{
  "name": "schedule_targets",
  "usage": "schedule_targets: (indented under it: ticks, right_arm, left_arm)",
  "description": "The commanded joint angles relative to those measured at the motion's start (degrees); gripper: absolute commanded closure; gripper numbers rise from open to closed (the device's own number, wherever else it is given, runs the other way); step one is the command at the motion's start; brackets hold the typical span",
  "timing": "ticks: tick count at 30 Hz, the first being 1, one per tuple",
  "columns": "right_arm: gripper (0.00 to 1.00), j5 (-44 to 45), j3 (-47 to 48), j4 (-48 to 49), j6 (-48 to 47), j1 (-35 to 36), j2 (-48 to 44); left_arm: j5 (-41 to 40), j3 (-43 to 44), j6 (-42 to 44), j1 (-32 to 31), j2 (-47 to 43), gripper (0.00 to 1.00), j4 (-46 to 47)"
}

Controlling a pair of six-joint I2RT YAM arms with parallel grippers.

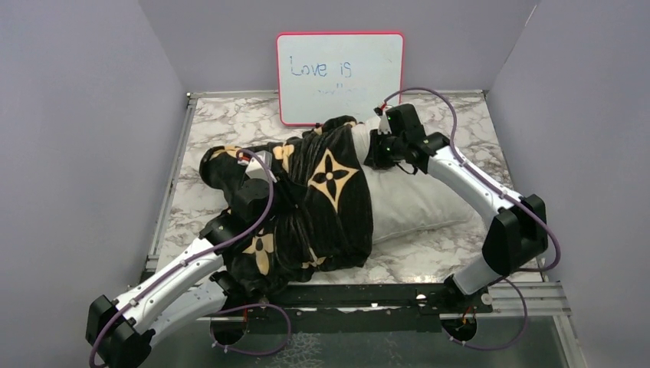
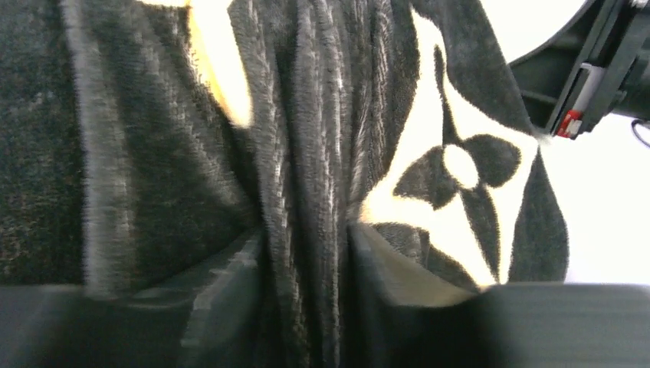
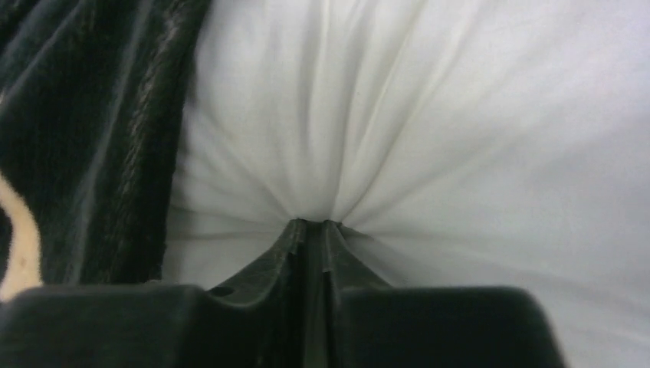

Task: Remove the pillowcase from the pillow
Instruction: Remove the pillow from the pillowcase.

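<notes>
The black pillowcase (image 1: 306,207) with tan flower motifs is bunched over the left half of the white pillow (image 1: 406,203), whose right half lies bare on the marble table. My left gripper (image 1: 268,188) is partly open around a thick fold of the pillowcase (image 2: 306,230), which runs between its jaws (image 2: 306,253). My right gripper (image 1: 381,149) is on top of the pillow, shut on a pinch of white pillow fabric (image 3: 429,138); creases radiate from its tips (image 3: 314,224). The pillowcase edge (image 3: 100,138) lies just left of it.
A pink-framed whiteboard (image 1: 339,77) reading "Love is" leans against the back wall behind the pillow. Grey walls close in both sides. A black rail (image 1: 368,295) runs along the table's near edge between the arm bases.
</notes>
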Motion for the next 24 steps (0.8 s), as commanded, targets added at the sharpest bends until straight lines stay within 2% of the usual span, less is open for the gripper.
schedule_targets:
  ticks: [1,3,4,8,11,14,16,20,24]
  right_arm:
    - [0.9,2.7,-16.67,3.65,-1.97,1.43,-6.86]
    - [0.99,2.07,-21.38,5.72,-2.25,1.43,-9.95]
    - [0.99,1.48,-23.29,6.87,-2.25,1.48,-11.45]
    - [0.99,-1.2,-29.78,11.04,-0.19,1.53,-16.57]
    - [0.99,-1.9,-31.26,11.78,2.28,1.53,-17.58]
    - [0.99,-1.55,-33.28,12.29,3.88,1.52,-18.49]
    - [0.99,-2.38,-34.08,12.87,4.47,1.57,-19.41]
    - [0.99,-2.66,-34.75,12.72,5.04,1.52,-20.82]
    - [1.0,-2.86,-34.63,11.41,5.56,1.55,-20.65]
  left_arm:
    - [-2.88,7.35,4.35,-1.09,1.87,0.39,-15.79]
    - [-5.9,13.49,6.99,-1.03,4.4,0.23,-17.72]
    - [-7.36,16.88,8.84,-0.95,6.51,0.19,-18.73]
    - [-12.94,33.41,16.22,-0.2,18.17,0.1,-24.74]
    - [-11.35,41.19,21.78,4.58,25.24,0.05,-24.98]
    - [4.33,45.9,23.47,17.0,31.69,0.05,-25.06]
    - [14.26,47.92,26.42,22.31,35.52,0.05,-24.97]
    - [29.7,48.65,30.59,26.09,41.12,0.04,-25.5]
    - [44.62,44.89,31.2,30.24,43.29,0.04,-25.74]
